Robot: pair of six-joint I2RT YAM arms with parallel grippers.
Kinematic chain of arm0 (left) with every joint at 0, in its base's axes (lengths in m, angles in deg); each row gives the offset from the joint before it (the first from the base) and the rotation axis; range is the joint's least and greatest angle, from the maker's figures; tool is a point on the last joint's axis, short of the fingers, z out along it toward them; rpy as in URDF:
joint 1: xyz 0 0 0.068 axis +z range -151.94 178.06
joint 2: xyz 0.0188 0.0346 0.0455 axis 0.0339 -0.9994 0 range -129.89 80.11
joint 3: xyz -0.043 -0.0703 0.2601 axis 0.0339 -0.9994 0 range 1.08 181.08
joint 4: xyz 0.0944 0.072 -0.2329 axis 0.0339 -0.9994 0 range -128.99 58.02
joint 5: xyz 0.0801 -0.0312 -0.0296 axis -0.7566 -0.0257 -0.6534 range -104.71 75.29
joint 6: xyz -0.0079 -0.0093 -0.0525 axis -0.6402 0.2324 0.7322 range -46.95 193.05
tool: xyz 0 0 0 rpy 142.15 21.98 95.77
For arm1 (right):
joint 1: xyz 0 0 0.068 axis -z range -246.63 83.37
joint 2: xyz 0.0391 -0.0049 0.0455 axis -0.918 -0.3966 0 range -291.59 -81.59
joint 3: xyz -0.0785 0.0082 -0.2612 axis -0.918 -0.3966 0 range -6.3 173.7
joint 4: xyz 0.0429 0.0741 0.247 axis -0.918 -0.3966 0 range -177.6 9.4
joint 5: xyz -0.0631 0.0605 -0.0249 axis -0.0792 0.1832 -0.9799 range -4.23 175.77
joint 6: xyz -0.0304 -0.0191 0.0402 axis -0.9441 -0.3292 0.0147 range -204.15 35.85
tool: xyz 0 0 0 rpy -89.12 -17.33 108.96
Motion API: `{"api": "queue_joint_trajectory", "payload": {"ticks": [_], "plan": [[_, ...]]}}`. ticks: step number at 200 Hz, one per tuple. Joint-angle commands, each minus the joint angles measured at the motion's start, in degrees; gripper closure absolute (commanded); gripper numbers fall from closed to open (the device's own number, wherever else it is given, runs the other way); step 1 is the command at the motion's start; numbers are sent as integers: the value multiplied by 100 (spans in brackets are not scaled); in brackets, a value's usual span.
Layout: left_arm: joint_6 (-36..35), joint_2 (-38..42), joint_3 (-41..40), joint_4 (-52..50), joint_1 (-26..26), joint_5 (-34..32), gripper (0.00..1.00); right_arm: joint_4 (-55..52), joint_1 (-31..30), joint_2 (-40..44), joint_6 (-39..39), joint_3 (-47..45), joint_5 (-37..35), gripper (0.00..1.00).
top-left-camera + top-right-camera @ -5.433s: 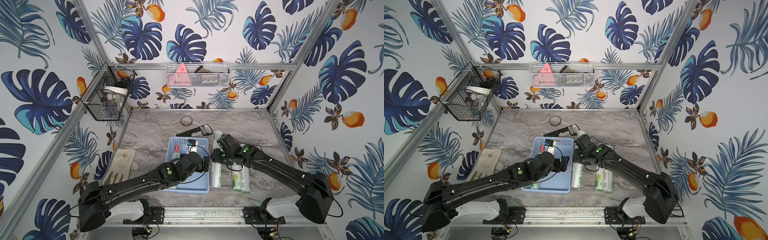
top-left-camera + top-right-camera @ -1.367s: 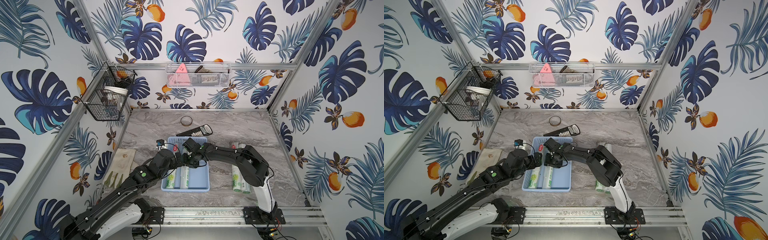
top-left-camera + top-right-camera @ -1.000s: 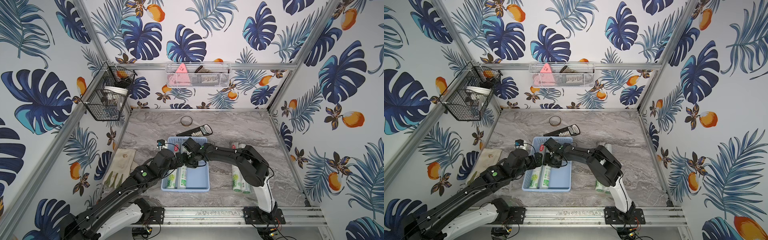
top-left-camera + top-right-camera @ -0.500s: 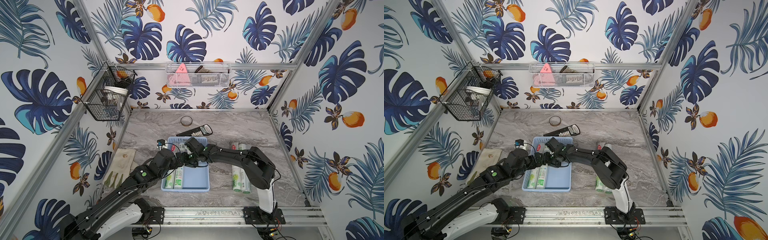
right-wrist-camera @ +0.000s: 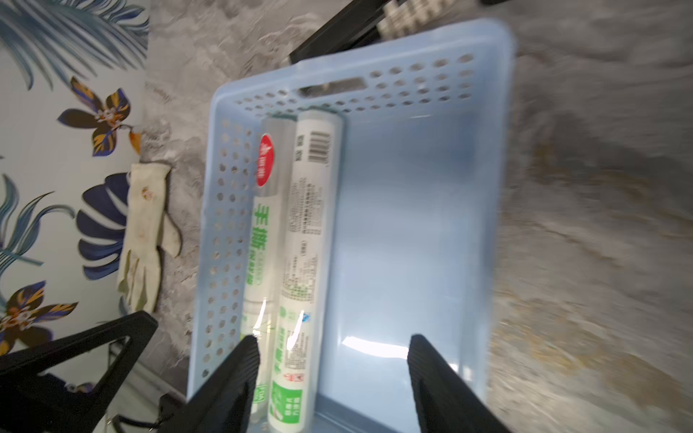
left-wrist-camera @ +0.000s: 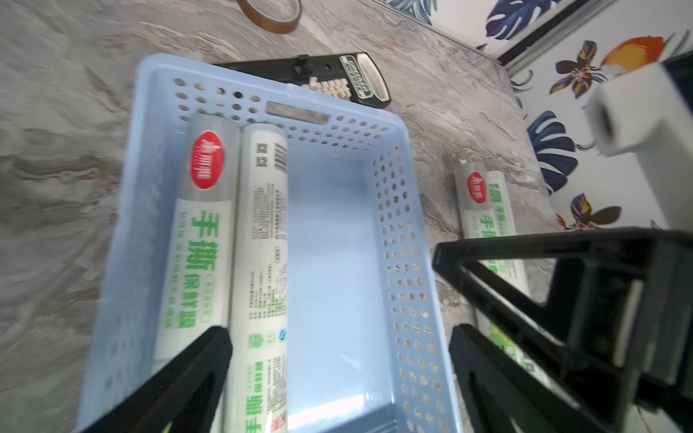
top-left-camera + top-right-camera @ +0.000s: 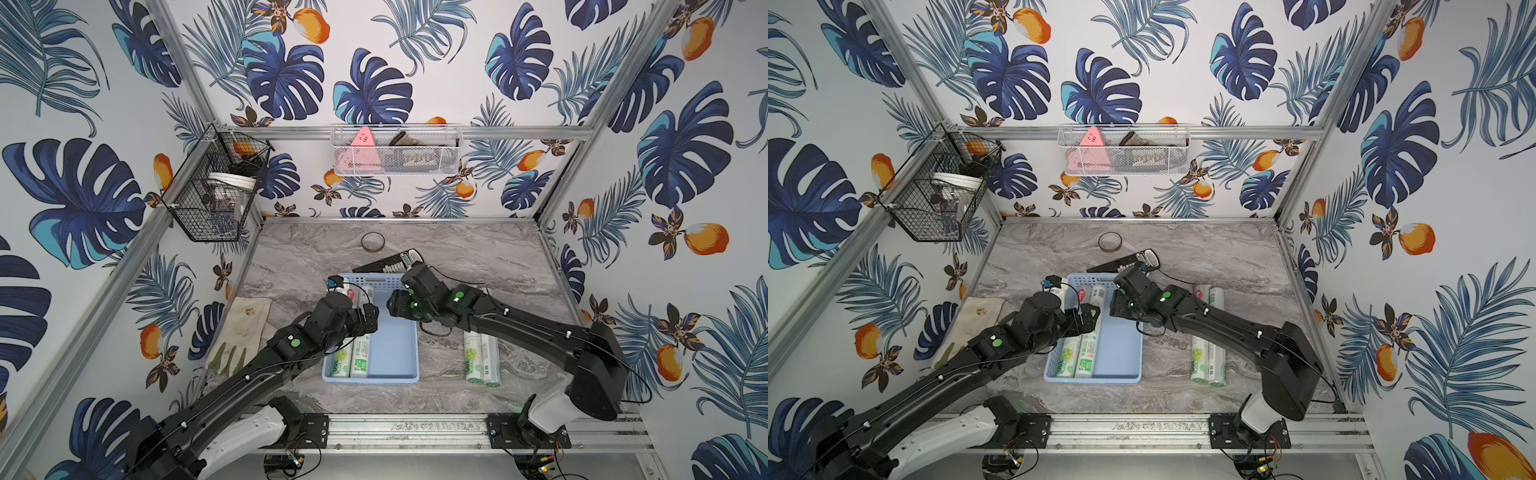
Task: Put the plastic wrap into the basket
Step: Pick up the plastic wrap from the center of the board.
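The light-blue basket sits mid-table. Two rolls of plastic wrap lie side by side along its left wall, also seen in the left wrist view and the right wrist view. Two more rolls lie on the table to the right of the basket. My left gripper hovers open over the basket, empty. My right gripper is open above the basket's far right part, holding nothing.
A black brush and a tape ring lie behind the basket. A worn glove lies at the left. On the walls hang a black wire basket and a white mesh basket.
My right gripper has opened and drawn back to the right from the second roll, which now lies in the basket beside the first. The left arm has moved to the left.
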Motion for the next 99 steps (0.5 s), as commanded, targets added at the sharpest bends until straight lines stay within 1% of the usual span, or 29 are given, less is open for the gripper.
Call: {"api": "queue_joint_trajectory", "payload": {"ticks": [1, 21, 40, 55, 69, 76, 81, 99], "plan": [[-55, -435, 71, 887, -187, 821, 1, -1009, 412, 543, -146, -303, -715, 34], [-170, -953, 370, 1059, -753, 586, 1, -1321, 1071, 1195, -384, -783, -485, 35], [-242, -1552, 724, 1198, -1222, 495, 1, -1604, 1689, 1637, -798, -996, -153, 34], [-284, -2019, 1005, 1344, -1503, 529, 1, -1974, 1998, 1756, -1136, -1004, -48, 35], [-285, -2448, 1257, 1469, -1697, 556, 1, -2239, 2228, 1767, -1299, -1016, -20, 35], [-282, -2651, 1392, 1493, -1786, 557, 1, -2266, 2253, 1761, -1391, -1052, 81, 36], [-282, -2787, 1500, 1490, -1849, 549, 1, -2279, 2452, 1749, -1437, -1086, 170, 36], [-229, -3165, 1793, 1489, -2020, 474, 1, -2155, 2641, 1722, -1527, -1247, 429, 37]]}}
